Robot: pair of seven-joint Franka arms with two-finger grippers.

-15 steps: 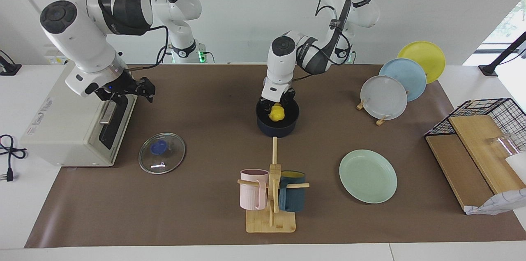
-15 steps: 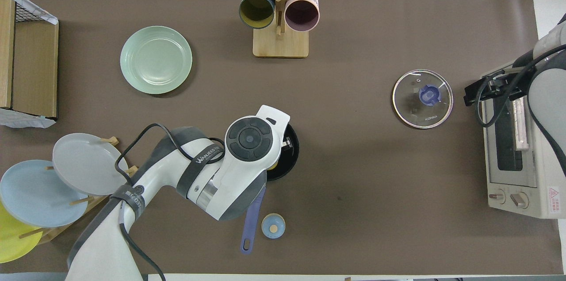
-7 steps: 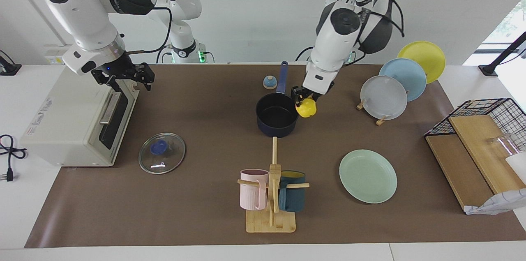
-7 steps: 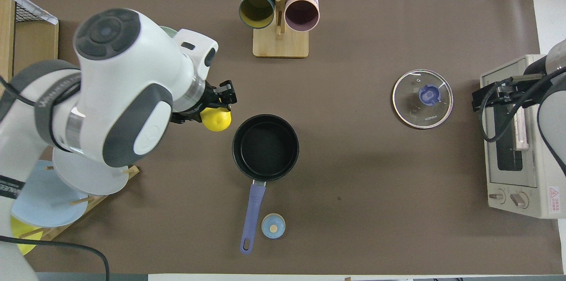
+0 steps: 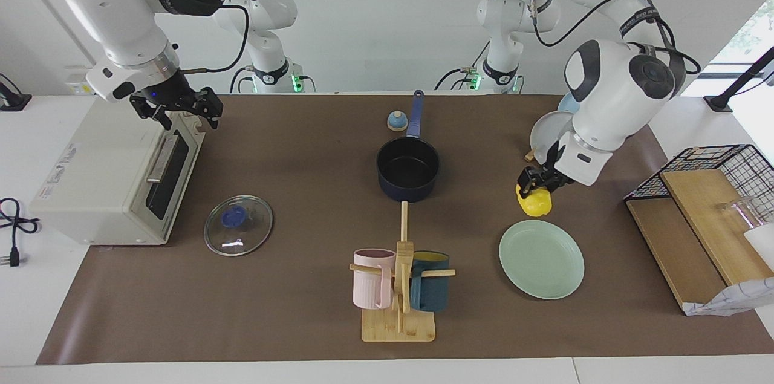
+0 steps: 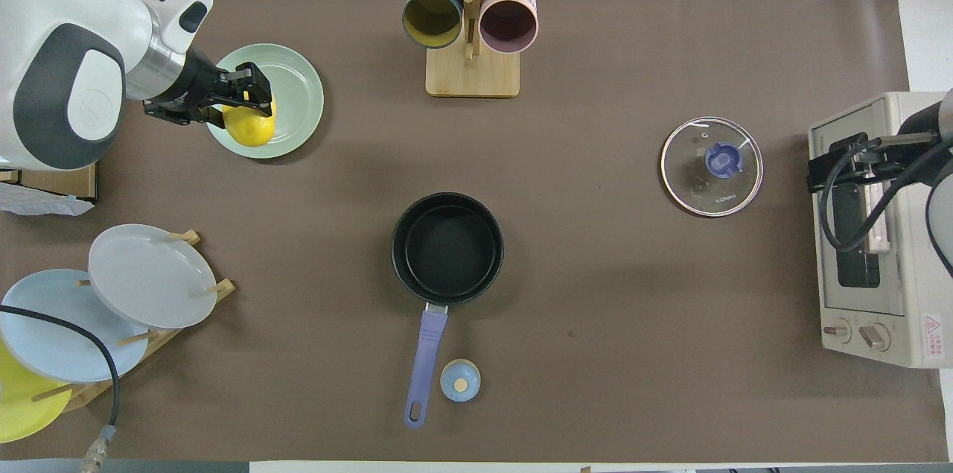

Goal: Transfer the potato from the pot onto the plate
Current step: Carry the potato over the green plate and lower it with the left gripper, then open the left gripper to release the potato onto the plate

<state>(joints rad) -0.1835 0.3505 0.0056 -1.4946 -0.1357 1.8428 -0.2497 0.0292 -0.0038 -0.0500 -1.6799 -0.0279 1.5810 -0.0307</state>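
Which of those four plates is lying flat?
The pale green plate, beside the mug rack; the grey, blue and yellow ones stand upright.

Left tool gripping potato in the air beside plate, pot empty

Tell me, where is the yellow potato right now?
The left claw holds the potato up in the air over the mint-green plate, toward the left arm's end of the table; the overhead view shows it above the plate's edge.
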